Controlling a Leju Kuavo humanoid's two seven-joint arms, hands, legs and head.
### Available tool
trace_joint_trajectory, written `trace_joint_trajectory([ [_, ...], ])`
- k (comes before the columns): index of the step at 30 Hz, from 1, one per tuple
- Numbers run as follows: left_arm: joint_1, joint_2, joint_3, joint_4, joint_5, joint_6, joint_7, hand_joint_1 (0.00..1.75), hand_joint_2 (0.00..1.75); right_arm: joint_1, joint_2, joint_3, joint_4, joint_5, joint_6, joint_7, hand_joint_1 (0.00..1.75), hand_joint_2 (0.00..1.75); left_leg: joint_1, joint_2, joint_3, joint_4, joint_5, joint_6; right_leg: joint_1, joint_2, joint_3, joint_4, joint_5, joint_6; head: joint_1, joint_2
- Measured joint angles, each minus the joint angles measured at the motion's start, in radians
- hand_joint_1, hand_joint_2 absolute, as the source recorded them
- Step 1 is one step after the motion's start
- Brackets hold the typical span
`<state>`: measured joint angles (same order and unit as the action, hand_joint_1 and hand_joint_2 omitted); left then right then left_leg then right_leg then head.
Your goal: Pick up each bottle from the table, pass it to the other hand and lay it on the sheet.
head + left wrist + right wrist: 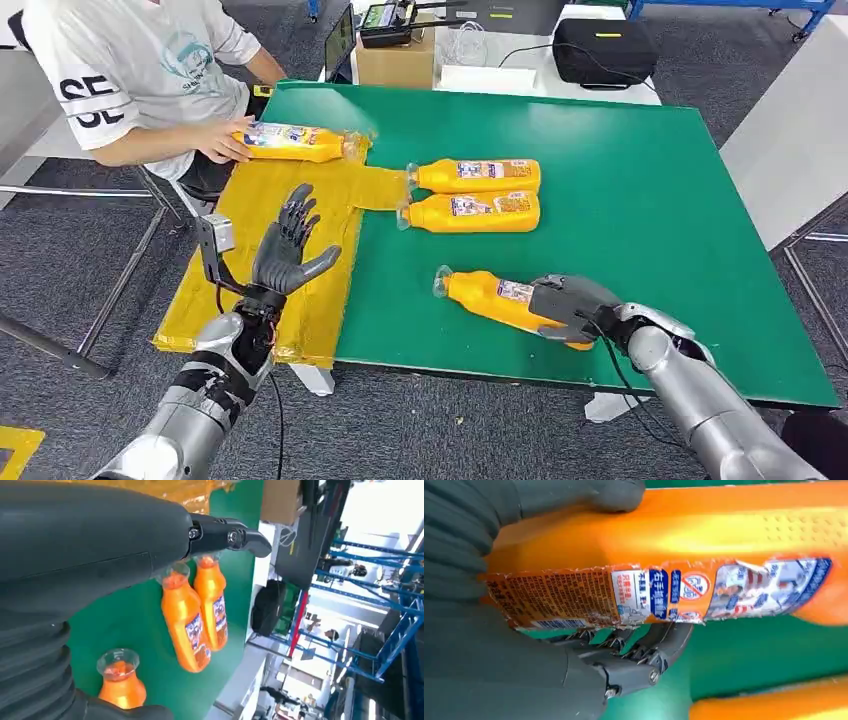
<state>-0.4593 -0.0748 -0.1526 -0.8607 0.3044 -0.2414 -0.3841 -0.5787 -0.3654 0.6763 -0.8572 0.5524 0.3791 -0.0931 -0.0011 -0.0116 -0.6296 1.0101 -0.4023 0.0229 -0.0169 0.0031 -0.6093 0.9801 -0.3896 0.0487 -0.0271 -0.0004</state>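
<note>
An orange bottle lies near the green table's front edge, and my right hand grips its base end. Up close, the thumb lies over the bottle and the fingers curl round its other side. Two more orange bottles lie side by side mid-table, caps toward the yellow sheet. My left hand is raised above the sheet, fingers spread, holding nothing. The left wrist view shows its fingers with the paired bottles beyond.
A person sits at the far left, a hand on another orange bottle lying at the sheet's far end. A cardboard box, a black bag and cables stand behind the table. The sheet hangs over the table's left edge.
</note>
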Motion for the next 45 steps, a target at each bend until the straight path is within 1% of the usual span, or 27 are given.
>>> trace_joint_trajectory([
  [3,-0.006,-0.002,-0.009,0.013,0.003,-0.006,-0.001,0.00,1.75,-0.029,-0.023,0.038,0.010,-0.023,0.024,0.004,1.75,1.75,0.000,0.000,0.000,0.000,0.000,0.000,0.000,0.000,0.000,0.000,0.000,0.000,0.000,0.000],
  [6,-0.010,-0.002,-0.010,0.023,0.007,-0.005,-0.002,0.00,1.75,-0.042,-0.034,0.058,0.017,-0.035,0.011,0.014,1.75,1.75,0.000,0.000,0.000,0.000,0.000,0.000,0.000,0.000,0.000,0.000,0.000,0.000,0.000,0.000],
  [7,-0.010,-0.002,-0.010,0.024,0.008,0.004,-0.002,0.00,1.75,-0.044,-0.033,0.060,0.018,-0.045,-0.025,0.033,1.75,1.75,0.000,0.000,0.000,0.000,0.000,0.000,0.000,0.000,0.001,0.000,0.000,0.000,0.000,0.000],
  [10,0.012,0.000,-0.010,0.004,-0.015,0.080,0.000,0.00,1.75,-0.011,0.002,0.034,0.009,-0.087,-0.223,0.107,1.75,1.75,0.000,0.000,-0.001,0.000,0.000,0.000,0.000,0.000,0.000,0.001,0.000,0.000,0.000,0.000],
  [13,0.048,0.000,-0.006,-0.042,-0.060,0.177,0.006,0.00,1.75,0.070,0.069,-0.037,-0.070,-0.085,-0.402,0.105,1.75,1.75,0.002,0.001,-0.003,0.000,0.000,0.000,0.002,0.000,-0.002,0.001,0.000,0.000,0.000,0.000],
  [15,0.063,-0.001,-0.006,-0.065,-0.079,0.207,0.006,0.00,1.75,0.119,0.119,-0.079,-0.131,-0.072,-0.464,0.100,1.75,1.75,0.003,0.002,-0.004,0.000,0.000,-0.001,0.003,0.000,-0.004,0.001,0.000,0.000,-0.001,0.000],
  [17,0.069,-0.005,-0.007,-0.082,-0.085,0.218,0.006,0.00,1.75,0.149,0.156,-0.098,-0.176,-0.068,-0.475,0.093,1.75,1.75,0.003,0.000,-0.005,0.000,0.000,-0.001,0.003,0.000,-0.005,0.002,-0.001,-0.001,0.000,0.000],
  [19,0.075,-0.008,-0.007,-0.093,-0.092,0.229,0.006,0.00,1.75,0.178,0.180,-0.124,-0.210,-0.084,-0.495,0.055,1.75,1.75,0.004,-0.004,-0.007,0.000,0.000,-0.001,0.003,-0.002,-0.005,0.002,-0.001,-0.002,0.000,0.000],
  [22,0.075,-0.013,-0.010,-0.099,-0.093,0.239,0.008,0.00,1.75,0.227,0.240,-0.179,-0.282,-0.102,-0.564,-0.033,1.75,1.75,0.004,-0.003,-0.008,0.000,0.000,-0.001,0.003,-0.002,-0.006,0.002,-0.001,-0.002,0.000,0.000],
  [27,0.066,-0.038,-0.045,-0.098,-0.072,0.217,0.028,0.00,1.75,0.268,0.332,-0.190,-0.365,-0.109,-0.659,-0.125,1.75,1.75,0.003,-0.003,-0.008,0.000,0.000,-0.001,0.003,-0.002,-0.007,0.002,-0.001,-0.002,0.000,0.000],
  [32,0.049,-0.055,-0.098,-0.098,-0.018,0.165,0.054,0.00,1.75,0.250,0.379,-0.183,-0.362,-0.064,-0.737,-0.177,1.75,1.75,0.003,-0.003,-0.009,0.000,0.000,-0.001,0.003,-0.002,-0.007,0.002,-0.001,-0.002,0.000,0.000],
  [34,0.041,-0.061,-0.118,-0.098,0.001,0.151,0.063,0.00,1.75,0.232,0.395,-0.178,-0.344,-0.060,-0.751,-0.196,1.75,1.75,0.003,-0.002,-0.009,0.000,0.000,-0.002,0.003,-0.002,-0.007,0.002,-0.001,-0.002,0.000,0.000],
  [39,0.024,-0.077,-0.167,-0.100,0.039,0.121,0.080,0.00,1.75,0.185,0.433,-0.159,-0.271,-0.068,-0.755,-0.226,1.75,1.75,0.003,-0.003,-0.009,0.000,0.000,-0.002,0.003,-0.002,-0.007,0.002,-0.001,-0.002,0.000,0.000],
  [45,0.019,-0.084,-0.200,-0.112,0.053,0.112,0.085,0.00,1.75,0.156,0.451,-0.142,-0.219,-0.069,-0.738,-0.233,1.75,1.75,0.003,-0.003,-0.009,0.000,0.000,-0.002,0.003,-0.002,-0.007,0.002,-0.001,-0.002,0.000,0.000],
])
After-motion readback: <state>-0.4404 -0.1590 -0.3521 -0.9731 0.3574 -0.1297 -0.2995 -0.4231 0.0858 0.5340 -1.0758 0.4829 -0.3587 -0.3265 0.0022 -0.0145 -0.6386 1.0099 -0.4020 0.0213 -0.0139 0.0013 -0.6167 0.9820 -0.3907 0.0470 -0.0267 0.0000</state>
